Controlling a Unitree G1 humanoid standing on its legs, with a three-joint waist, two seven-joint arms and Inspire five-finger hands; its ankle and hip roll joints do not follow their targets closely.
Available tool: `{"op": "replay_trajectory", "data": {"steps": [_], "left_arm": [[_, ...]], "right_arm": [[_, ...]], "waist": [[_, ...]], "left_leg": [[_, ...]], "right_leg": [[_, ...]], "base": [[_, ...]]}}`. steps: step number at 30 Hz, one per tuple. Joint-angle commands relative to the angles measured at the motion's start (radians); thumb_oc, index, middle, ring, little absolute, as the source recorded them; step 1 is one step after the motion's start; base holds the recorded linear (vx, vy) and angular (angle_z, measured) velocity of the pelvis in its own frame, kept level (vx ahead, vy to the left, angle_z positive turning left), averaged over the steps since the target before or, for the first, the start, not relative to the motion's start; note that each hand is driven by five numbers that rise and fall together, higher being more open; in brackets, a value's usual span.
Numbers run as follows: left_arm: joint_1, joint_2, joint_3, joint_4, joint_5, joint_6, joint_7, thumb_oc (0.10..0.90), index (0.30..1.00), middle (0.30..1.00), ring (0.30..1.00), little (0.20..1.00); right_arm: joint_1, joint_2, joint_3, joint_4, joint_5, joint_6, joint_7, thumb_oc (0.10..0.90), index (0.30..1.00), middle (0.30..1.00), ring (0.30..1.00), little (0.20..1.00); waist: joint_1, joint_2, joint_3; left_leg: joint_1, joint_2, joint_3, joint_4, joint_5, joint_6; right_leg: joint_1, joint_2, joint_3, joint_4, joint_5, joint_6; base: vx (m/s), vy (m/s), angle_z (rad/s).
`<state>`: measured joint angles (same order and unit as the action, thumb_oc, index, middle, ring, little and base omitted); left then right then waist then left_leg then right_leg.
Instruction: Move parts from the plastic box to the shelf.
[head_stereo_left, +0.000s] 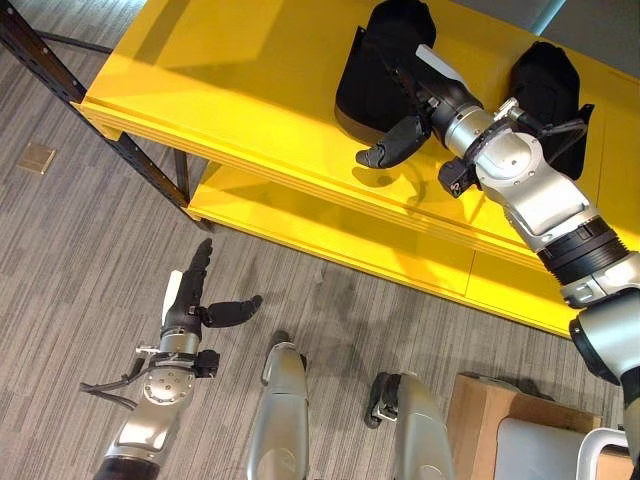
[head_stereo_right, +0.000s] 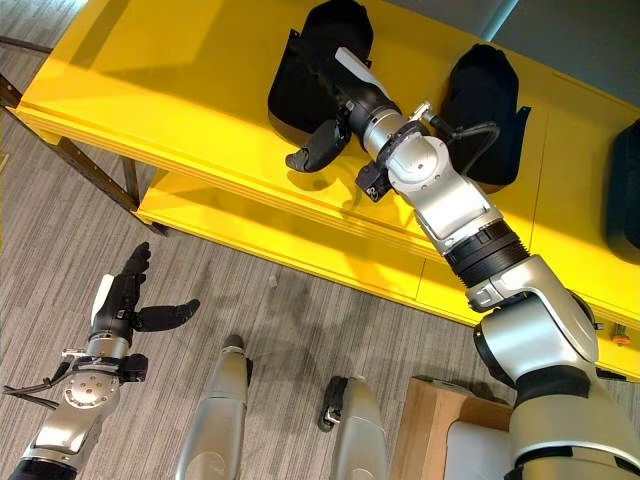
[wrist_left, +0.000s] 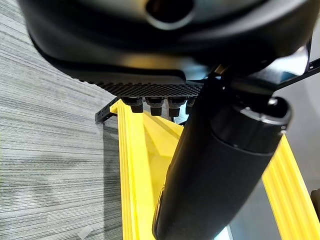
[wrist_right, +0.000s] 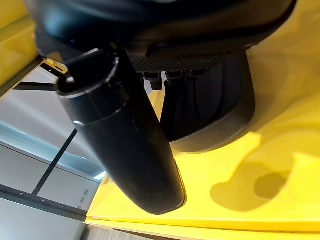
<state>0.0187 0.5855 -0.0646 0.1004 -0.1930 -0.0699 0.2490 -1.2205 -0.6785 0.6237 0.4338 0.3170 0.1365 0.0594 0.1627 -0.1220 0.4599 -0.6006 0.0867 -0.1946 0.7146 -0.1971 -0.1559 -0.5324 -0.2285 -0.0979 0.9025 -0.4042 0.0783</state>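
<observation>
A black moulded part (head_stereo_left: 362, 85) lies on the top board of the yellow shelf (head_stereo_left: 240, 90). My right hand (head_stereo_left: 425, 90) reaches over it, open, its straight fingers lying along the part's top and its thumb (head_stereo_left: 392, 142) standing off above the board. The right wrist view shows the same part (wrist_right: 215, 110) just past the fingers. Just to the right, behind my forearm, sits a second black part (head_stereo_left: 545, 85). My left hand (head_stereo_left: 185, 300) hangs low over the floor in front of the shelf, open and holding nothing.
The shelf has a lower yellow board (head_stereo_left: 330, 215) and dark metal legs (head_stereo_left: 120, 140) at its left end. A further dark object (head_stereo_right: 625, 190) shows at the shelf's far right. A cardboard box (head_stereo_left: 485, 410) with a pale container (head_stereo_left: 545, 445) stands on the grey carpet at lower right.
</observation>
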Motion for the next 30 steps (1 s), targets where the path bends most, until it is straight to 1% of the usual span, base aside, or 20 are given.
{"op": "replay_trajectory", "data": {"steps": [1,4,5,8,10,11,12,13,15,17,18,19,20,21,23,24,26,27,29,30], "left_arm": [[-0.014,0.077,0.061,-0.084,-0.014,-0.064,0.012,0.9,1.0,1.0,1.0,1.0],[-0.019,0.08,0.055,-0.081,-0.008,-0.059,0.009,0.9,1.0,1.0,1.0,1.0],[-0.022,0.08,0.054,-0.08,-0.006,-0.058,0.009,0.9,1.0,1.0,1.0,1.0],[-0.023,0.082,0.053,-0.079,0.002,-0.051,0.007,0.9,1.0,1.0,1.0,1.0],[-0.024,0.081,0.055,-0.079,0.014,-0.044,0.005,0.9,1.0,1.0,1.0,1.0],[-0.022,0.079,0.057,-0.083,0.017,-0.043,0.004,0.9,1.0,1.0,1.0,1.0],[-0.022,0.081,0.055,-0.083,0.017,-0.043,0.004,0.9,1.0,1.0,1.0,1.0],[-0.019,0.075,0.058,-0.086,0.021,-0.04,0.001,0.9,1.0,1.0,1.0,1.0],[-0.016,0.076,0.057,-0.088,0.024,-0.04,-0.001,0.9,1.0,1.0,1.0,1.0],[-0.004,0.066,0.07,-0.094,0.032,-0.036,-0.005,0.9,1.0,1.0,1.0,1.0],[-0.004,0.069,0.067,-0.095,0.032,-0.036,-0.005,0.9,1.0,1.0,1.0,1.0],[0.008,0.061,0.077,-0.1,0.035,-0.036,-0.01,0.9,1.0,1.0,1.0,1.0],[0.008,0.063,0.074,-0.101,0.035,-0.036,-0.01,0.9,1.0,1.0,1.0,1.0],[0.025,0.053,0.086,-0.107,0.038,-0.037,-0.014,0.9,1.0,1.0,1.0,1.0],[0.04,0.047,0.093,-0.116,0.038,-0.039,-0.019,0.9,1.0,1.0,1.0,1.0],[0.052,0.039,0.098,-0.119,0.037,-0.041,-0.024,0.9,1.0,1.0,1.0,1.0],[0.072,0.032,0.106,-0.125,0.038,-0.043,-0.028,0.9,1.0,1.0,1.0,1.0],[0.083,0.026,0.112,-0.127,0.039,-0.045,-0.03,0.9,1.0,1.0,1.0,1.0],[0.108,0.023,0.119,-0.128,0.039,-0.046,-0.039,0.9,1.0,1.0,1.0,1.0],[0.108,0.024,0.118,-0.128,0.039,-0.046,-0.039,0.9,1.0,1.0,1.0,1.0]], "right_arm": [[-0.161,-0.047,-0.015,-0.068,-0.008,-0.089,-0.043,0.9,1.0,1.0,1.0,1.0],[-0.141,-0.062,-0.034,-0.101,-0.01,-0.096,-0.054,0.9,1.0,1.0,1.0,1.0],[-0.13,-0.067,-0.046,-0.109,-0.012,-0.101,-0.058,0.9,1.0,1.0,1.0,1.0],[-0.095,-0.086,-0.078,-0.149,-0.012,-0.107,-0.067,0.9,1.0,1.0,1.0,1.0],[-0.014,-0.109,-0.144,-0.211,0.003,-0.121,-0.079,0.9,1.0,1.0,1.0,1.0],[0.007,-0.121,-0.159,-0.233,0.01,-0.127,-0.08,0.9,1.0,1.0,1.0,1.0],[0.014,-0.123,-0.165,-0.239,0.009,-0.125,-0.08,0.9,1.0,1.0,1.0,1.0],[0.074,-0.137,-0.214,-0.273,0.033,-0.139,-0.086,0.9,1.0,1.0,1.0,1.0],[0.115,-0.15,-0.237,-0.304,0.044,-0.14,-0.079,0.9,1.0,1.0,1.0,1.0],[0.219,-0.187,-0.313,-0.365,0.096,-0.166,-0.08,0.9,1.0,1.0,1.0,1.0],[0.231,-0.188,-0.322,-0.372,0.096,-0.163,-0.08,0.9,1.0,1.0,1.0,1.0],[0.292,-0.223,-0.36,-0.42,0.125,-0.18,-0.066,0.9,1.0,1.0,1.0,1.0],[0.304,-0.224,-0.37,-0.427,0.124,-0.178,-0.065,0.9,1.0,1.0,1.0,1.0],[0.383,-0.247,-0.417,-0.462,0.168,-0.194,-0.047,0.9,1.0,1.0,1.0,1.0],[0.486,-0.273,-0.485,-0.515,0.218,-0.215,-0.034,0.9,1.0,1.0,1.0,1.0],[0.549,-0.272,-0.515,-0.532,0.251,-0.219,-0.016,0.9,1.0,1.0,1.0,1.0],[0.657,-0.296,-0.584,-0.579,0.278,-0.231,0.002,0.9,1.0,1.0,1.0,1.0],[0.721,-0.287,-0.613,-0.592,0.304,-0.239,0.013,0.9,1.0,1.0,1.0,1.0],[0.829,-0.308,-0.672,-0.631,0.323,-0.233,0.046,0.9,1.0,1.0,1.0,1.0],[0.832,-0.308,-0.674,-0.632,0.323,-0.233,0.047,0.9,1.0,1.0,1.0,1.0]], "waist": [[-0.01,-0.029,-0.06],[-0.015,-0.028,-0.061],[-0.019,-0.027,-0.065],[-0.026,-0.025,-0.068],[-0.04,-0.021,-0.074],[-0.046,-0.02,-0.077],[-0.044,-0.021,-0.077],[-0.059,-0.016,-0.08],[-0.06,-0.017,-0.082],[-0.083,-0.012,-0.087],[-0.079,-0.014,-0.09],[-0.1,-0.013,-0.099],[-0.095,-0.014,-0.1],[-0.113,-0.012,-0.108],[-0.13,-0.009,-0.117],[-0.138,-0.006,-0.122],[-0.154,-0.002,-0.139],[-0.16,0.002,-0.148],[-0.167,0.006,-0.168],[-0.166,0.006,-0.167]], "left_leg": [[0.023,0.04,-0.042,-0.007,-0.014,0.049],[0.032,0.041,-0.04,-0.004,-0.023,0.05],[0.031,0.041,-0.04,-0.012,-0.014,0.05],[0.036,0.042,-0.037,-0.017,-0.013,0.051],[0.047,0.044,-0.03,-0.023,-0.011,0.053],[0.052,0.046,-0.028,-0.027,-0.011,0.053],[0.055,0.047,-0.028,-0.029,-0.01,0.053],[0.064,0.051,-0.022,-0.035,-0.008,0.053],[0.072,0.054,-0.018,-0.043,-0.005,0.053],[0.097,0.063,-0.008,-0.062,-0.004,0.05],[0.098,0.063,-0.008,-0.072,0.007,0.051],[0.113,0.071,-0.001,-0.095,0.018,0.048],[0.118,0.072,0.0,-0.1,0.021,0.048],[0.134,0.077,0.007,-0.124,0.033,0.046],[0.16,0.085,0.012,-0.169,0.055,0.043],[0.175,0.09,0.016,-0.194,0.067,0.041],[0.21,0.098,0.029,-0.249,0.093,0.038],[0.228,0.103,0.035,-0.282,0.106,0.038],[0.272,0.112,0.046,-0.348,0.134,0.032],[0.275,0.112,0.046,-0.35,0.135,0.031]], "right_leg": [[0.113,-0.047,0.025,-0.14,0.1,0.027],[0.12,-0.046,0.03,-0.14,0.094,0.027],[0.118,-0.046,0.03,-0.146,0.103,0.027],[0.121,-0.046,0.033,-0.153,0.107,0.027],[0.127,-0.045,0.039,-0.166,0.114,0.028],[0.129,-0.044,0.041,-0.171,0.116,0.028],[0.131,-0.044,0.04,-0.173,0.117,0.028],[0.134,-0.041,0.047,-0.183,0.125,0.03],[0.139,-0.039,0.049,-0.19,0.128,0.03],[0.156,-0.034,0.054,-0.213,0.135,0.032],[0.156,-0.034,0.053,-0.221,0.144,0.032],[0.166,-0.028,0.056,-0.246,0.154,0.034],[0.171,-0.027,0.055,-0.252,0.157,0.034],[0.187,-0.02,0.054,-0.283,0.171,0.038],[0.208,-0.011,0.051,-0.329,0.194,0.045],[0.219,-0.009,0.049,-0.355,0.205,0.05],[0.248,-0.002,0.043,-0.414,0.228,0.057],[0.262,0.001,0.04,-0.443,0.241,0.061],[0.298,0.004,0.034,-0.505,0.264,0.068],[0.3,0.004,0.033,-0.507,0.265,0.068]], "base": [[0.0,0.0,0.0],[0.0,0.0,0.0],[0.0,0.0,0.0],[-0.01,0.0,-0.01],[-0.02,0.006,-0.03],[-0.02,0.001,-0.04],[-0.02,0.007,-0.06],[-0.02,0.006,-0.1],[-0.02,0.001,-0.08],[-0.01,0.002,-0.07],[-0.01,0.005,-0.09],[-0.01,0.001,-0.1],[0.0,-0.001,-0.09],[0.01,-0.007,-0.22],[0.02,-0.004,-0.21],[0.03,0.003,-0.05],[0.05,-0.003,-0.09],[0.06,-0.004,-0.14],[0.06,-0.004,-0.12],[0.05,-0.004,-0.15]]}}
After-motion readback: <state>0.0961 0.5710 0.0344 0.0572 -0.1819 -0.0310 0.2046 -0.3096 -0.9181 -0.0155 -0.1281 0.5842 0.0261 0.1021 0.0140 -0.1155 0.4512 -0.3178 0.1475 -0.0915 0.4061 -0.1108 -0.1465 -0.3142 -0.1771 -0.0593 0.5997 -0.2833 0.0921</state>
